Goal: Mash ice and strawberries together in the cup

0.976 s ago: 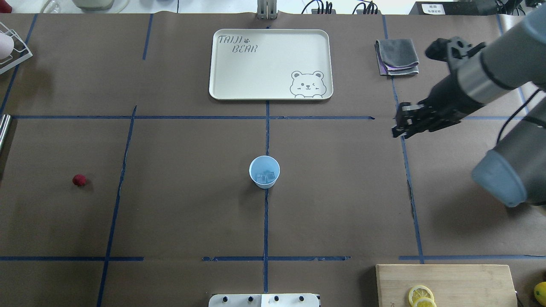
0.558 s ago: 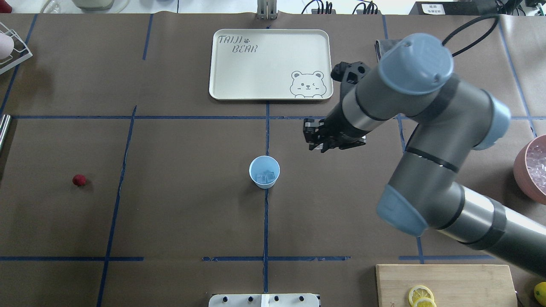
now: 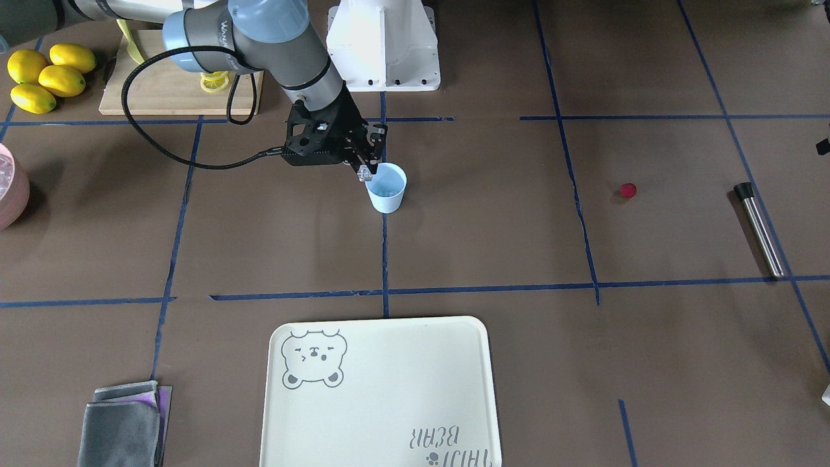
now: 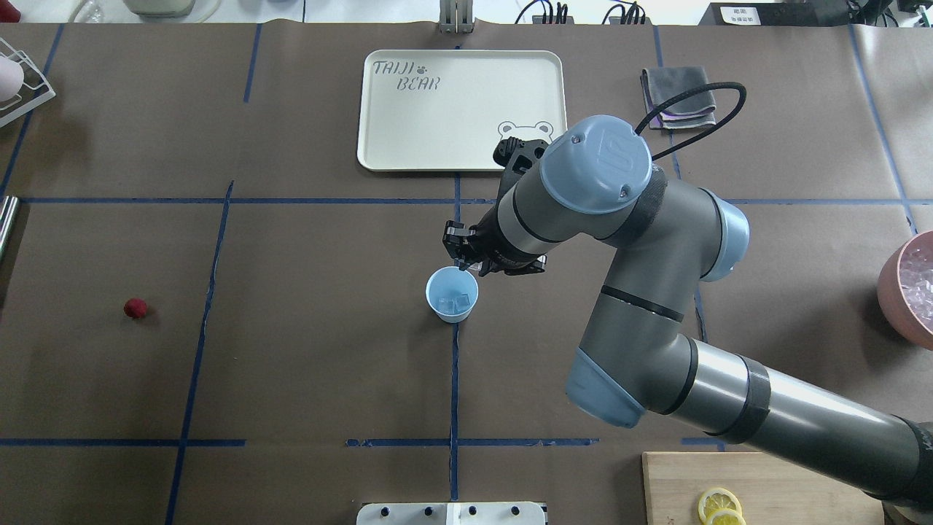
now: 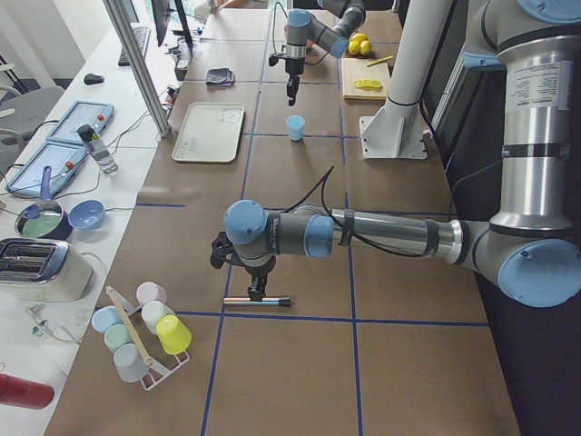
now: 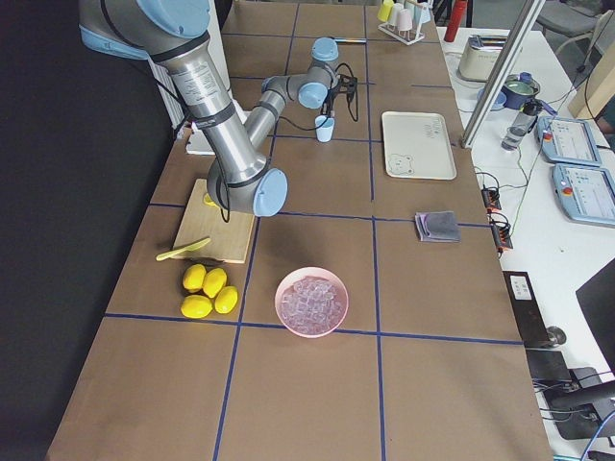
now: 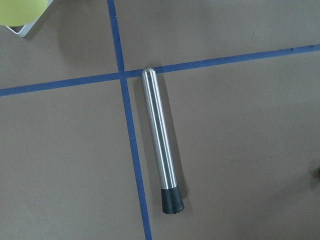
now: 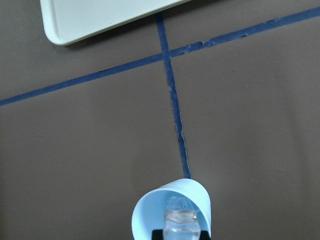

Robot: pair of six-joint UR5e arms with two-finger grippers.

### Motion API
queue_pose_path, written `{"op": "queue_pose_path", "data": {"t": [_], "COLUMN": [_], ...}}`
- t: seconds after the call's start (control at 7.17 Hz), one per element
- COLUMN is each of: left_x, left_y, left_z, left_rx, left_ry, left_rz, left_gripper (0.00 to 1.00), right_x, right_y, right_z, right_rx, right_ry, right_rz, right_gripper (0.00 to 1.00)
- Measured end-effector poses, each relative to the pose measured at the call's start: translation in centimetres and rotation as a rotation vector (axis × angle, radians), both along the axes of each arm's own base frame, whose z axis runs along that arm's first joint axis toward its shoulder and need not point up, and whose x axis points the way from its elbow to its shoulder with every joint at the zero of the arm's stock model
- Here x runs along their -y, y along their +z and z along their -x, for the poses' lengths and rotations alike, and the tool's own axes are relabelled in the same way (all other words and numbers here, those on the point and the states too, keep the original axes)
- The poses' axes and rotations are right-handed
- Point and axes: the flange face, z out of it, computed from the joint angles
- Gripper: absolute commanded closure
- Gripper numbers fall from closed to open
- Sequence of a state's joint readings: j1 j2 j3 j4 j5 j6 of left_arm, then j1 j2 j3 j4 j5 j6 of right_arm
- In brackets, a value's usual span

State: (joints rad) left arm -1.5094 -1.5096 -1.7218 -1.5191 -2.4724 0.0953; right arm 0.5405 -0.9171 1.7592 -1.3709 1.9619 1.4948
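The light blue cup stands at the table's middle with clear ice in its bottom. My right gripper hangs just above the cup's far right rim, shut on a clear ice chunk; the chunk also shows over the cup's mouth in the right wrist view. The dark red strawberry lies alone far to the left. My left gripper shows only in the exterior left view, above a steel muddler; I cannot tell if it is open.
A cream bear tray lies beyond the cup, a folded grey cloth to its right. A pink bowl of ice sits at the right edge. A cutting board with lemon slices is near right.
My right arm has swung from the table's right side leftward and down, bringing the gripper to the cup's rim. The cup and strawberry have not moved.
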Motion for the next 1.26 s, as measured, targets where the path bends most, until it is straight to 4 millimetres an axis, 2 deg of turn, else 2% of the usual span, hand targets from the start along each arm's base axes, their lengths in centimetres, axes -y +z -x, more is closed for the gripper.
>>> {"op": "queue_pose_path", "data": {"t": [0.14, 0.28, 0.42, 0.84, 0.98, 1.12, 1.26], "left_x": [0.0, 0.0, 0.0, -0.5, -0.4, 0.0, 0.4], "left_y": [0.0, 0.0, 0.0, 0.2, -0.1, -0.7, -1.9], "left_z": [0.0, 0.0, 0.0, -0.2, -0.3, -1.2, -3.9], "left_rx": [-0.004, -0.005, -0.006, -0.031, -0.044, -0.059, -0.077], "left_ry": [0.000, 0.001, 0.002, 0.005, 0.006, 0.004, 0.005], "left_rz": [0.000, -0.001, -0.002, -0.008, -0.026, -0.035, -0.015], "left_gripper": [0.00, 0.00, 0.00, 0.00, 0.00, 0.00, 0.00], "right_x": [-0.8, -1.5, -1.9, -1.6, -1.6, -1.1, 0.1], "right_y": [0.1, 0.3, 0.4, 0.5, 0.3, -0.3, -0.6], "right_z": [1.0, 2.0, 2.5, 3.6, 3.5, 2.5, -0.6], "right_rx": [-0.007, -0.017, -0.023, -0.034, -0.030, -0.015, 0.011], "right_ry": [0.001, 0.004, 0.005, 0.006, 0.008, 0.020, 0.035], "right_rz": [-0.006, -0.015, -0.019, -0.018, -0.019, -0.022, -0.017], "right_gripper": [0.87, 0.55, 0.38, 0.02, 0.02, 0.01, 0.01]}}
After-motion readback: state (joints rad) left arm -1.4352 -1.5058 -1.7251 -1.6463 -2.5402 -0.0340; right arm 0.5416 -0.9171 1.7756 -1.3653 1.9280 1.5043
